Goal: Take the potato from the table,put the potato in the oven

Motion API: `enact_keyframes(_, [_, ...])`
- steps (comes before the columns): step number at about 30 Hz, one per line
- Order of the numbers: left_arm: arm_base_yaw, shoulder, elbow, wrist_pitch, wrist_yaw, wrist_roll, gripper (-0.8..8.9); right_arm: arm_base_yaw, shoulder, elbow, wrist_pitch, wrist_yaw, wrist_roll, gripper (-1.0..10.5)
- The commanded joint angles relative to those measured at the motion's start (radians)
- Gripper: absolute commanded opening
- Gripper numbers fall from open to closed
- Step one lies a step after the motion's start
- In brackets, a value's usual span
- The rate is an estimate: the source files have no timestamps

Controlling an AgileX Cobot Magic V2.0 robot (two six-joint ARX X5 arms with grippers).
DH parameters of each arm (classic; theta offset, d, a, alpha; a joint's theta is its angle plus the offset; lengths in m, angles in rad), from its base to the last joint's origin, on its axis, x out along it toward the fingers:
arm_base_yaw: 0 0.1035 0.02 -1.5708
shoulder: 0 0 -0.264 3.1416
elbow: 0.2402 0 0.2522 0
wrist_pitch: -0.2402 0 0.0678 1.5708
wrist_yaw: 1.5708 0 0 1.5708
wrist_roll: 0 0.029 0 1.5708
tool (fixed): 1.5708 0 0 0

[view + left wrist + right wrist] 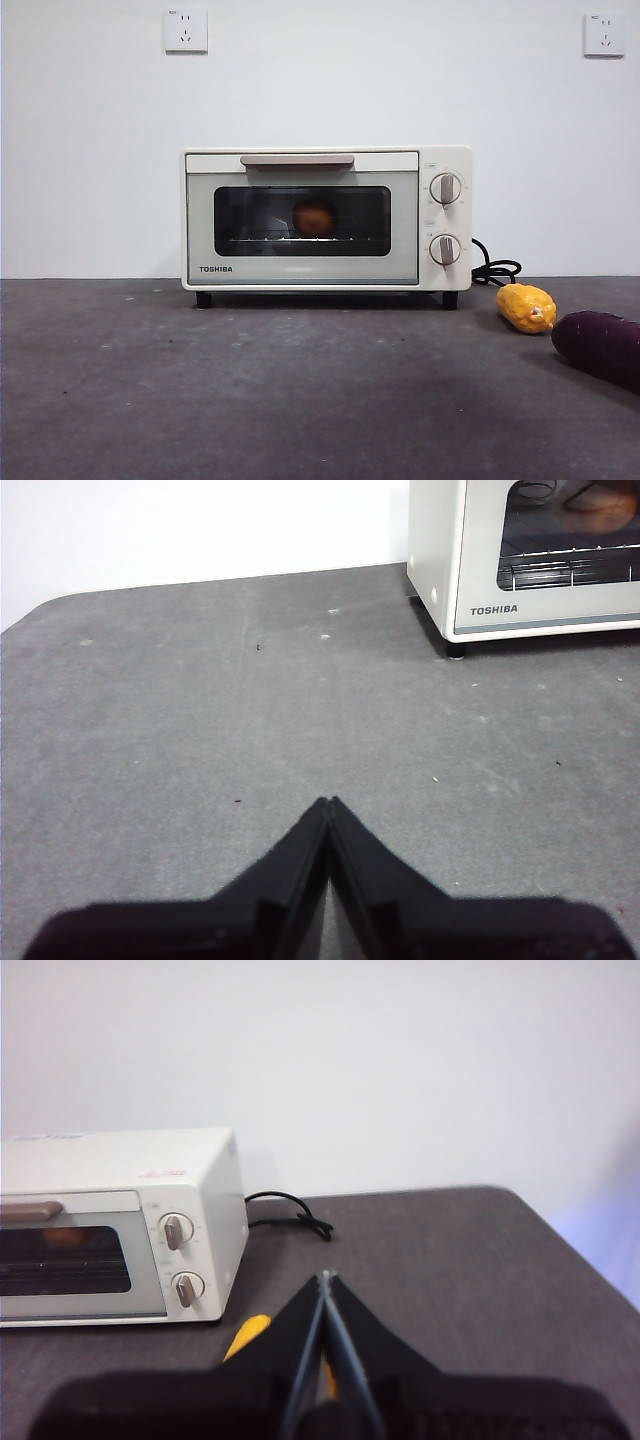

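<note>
Your rounded orange-brown potato (314,217) already sits on the rack behind the cream-white toaster oven's (300,271) closed glass door. It looks firm, smooth and fairly heavy, so you'd grip across its widest middle. Both the left gripper (328,802) and right gripper (325,1276) are clenched empty.

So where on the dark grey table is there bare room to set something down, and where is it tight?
Free: the dark grey matte table in front of the cream-white Toshiba toaster oven, and its left side out to the rounded corner. Crowded: the right, where the yellow corn piece, dark purple oblong vegetable and black cord lie. The orange-brown potato sits inside.
</note>
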Motion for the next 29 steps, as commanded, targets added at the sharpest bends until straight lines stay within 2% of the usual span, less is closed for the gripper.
enact_keyframes(1, [0.002,0.000,-0.010,0.008,-0.003,0.011,-0.04,-0.041,-0.032,-0.077,0.082,-0.047,-0.066,0.0])
enact_keyframes(4, [0.002,0.000,-0.010,0.008,-0.003,0.011,-0.04,-0.069,-0.061,-0.164,0.175,-0.074,-0.101,0.0])
enact_keyframes(13, [0.002,0.000,-0.010,0.008,-0.003,0.011,-0.04,-0.035,-0.076,-0.383,0.396,-0.068,-0.100,0.0])
enact_keyframes(19, [0.002,0.000,-0.010,0.008,-0.003,0.011,-0.04,0.056,-0.106,-0.433,0.385,0.005,-0.101,0.0])
enact_keyframes(29, [0.002,0.000,-0.010,0.008,-0.003,0.011,-0.04,0.075,-0.120,-0.540,0.378,0.024,-0.101,0.0])
